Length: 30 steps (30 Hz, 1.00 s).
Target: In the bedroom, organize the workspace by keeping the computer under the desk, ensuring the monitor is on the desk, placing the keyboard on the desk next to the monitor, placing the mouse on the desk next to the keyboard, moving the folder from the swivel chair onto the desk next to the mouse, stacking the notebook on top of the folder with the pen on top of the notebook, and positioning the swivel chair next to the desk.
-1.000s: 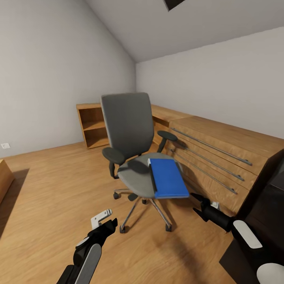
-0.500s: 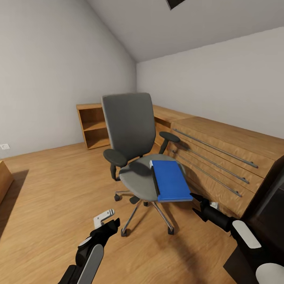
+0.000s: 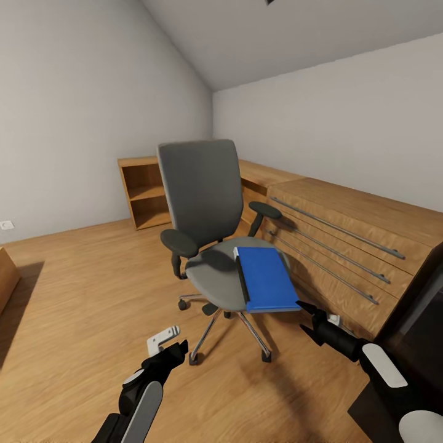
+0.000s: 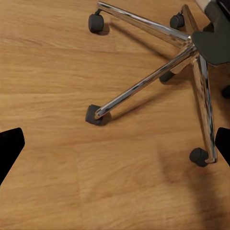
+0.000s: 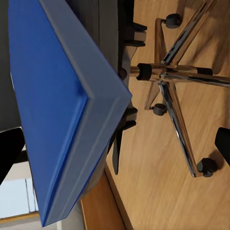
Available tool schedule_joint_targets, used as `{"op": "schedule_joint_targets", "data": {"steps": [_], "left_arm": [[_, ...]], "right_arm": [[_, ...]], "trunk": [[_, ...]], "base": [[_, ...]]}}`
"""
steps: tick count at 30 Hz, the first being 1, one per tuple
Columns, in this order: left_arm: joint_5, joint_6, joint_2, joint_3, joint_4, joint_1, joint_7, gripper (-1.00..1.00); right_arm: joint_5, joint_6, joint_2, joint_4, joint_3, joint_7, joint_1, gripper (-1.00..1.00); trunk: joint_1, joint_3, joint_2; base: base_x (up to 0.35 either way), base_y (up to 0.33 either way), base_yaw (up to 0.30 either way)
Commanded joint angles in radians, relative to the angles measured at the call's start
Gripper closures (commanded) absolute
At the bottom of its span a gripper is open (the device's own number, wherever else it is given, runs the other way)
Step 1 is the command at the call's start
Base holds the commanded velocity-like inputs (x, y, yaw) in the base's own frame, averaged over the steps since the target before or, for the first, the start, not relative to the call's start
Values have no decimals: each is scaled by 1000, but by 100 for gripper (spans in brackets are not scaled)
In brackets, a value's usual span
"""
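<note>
From the head camera, the blue flat folder (image 3: 267, 278) lies on the grey swivel chair (image 3: 206, 224) at one o'clock; nothing moved yet. Left gripper (image 4: 115, 143) and right gripper (image 5: 117, 143) both spread, empty.

blue folder (image 3: 266, 278), grey swivel chair (image 3: 200, 191)

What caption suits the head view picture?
Blue folder lying on a grey swivel chair, both grippers waiting below.
</note>
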Motion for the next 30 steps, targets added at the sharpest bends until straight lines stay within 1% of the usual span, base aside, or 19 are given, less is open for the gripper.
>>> {"op": "schedule_joint_targets", "data": {"steps": [1, 24, 30], "left_arm": [[9, 2, 0, -1, -1, -1, 9, -100], [7, -1, 1, -1, 2, -1, 11, -100], [7, -2, 1, -1, 3, -1, 10, -100]], "right_arm": [[0, 5, 0, 0, -3, 2, -1, -100], [1, 2, 0, 0, -3, 2, -1, -100], [3, 2, 0, 0, -3, 2, -1, -100]], "trunk": [[0, -1, 0], [0, -1, 0], [0, -1, 0]], "base": [[0, 0, 0], [0, 0, 0], [152, 0, 0]]}}
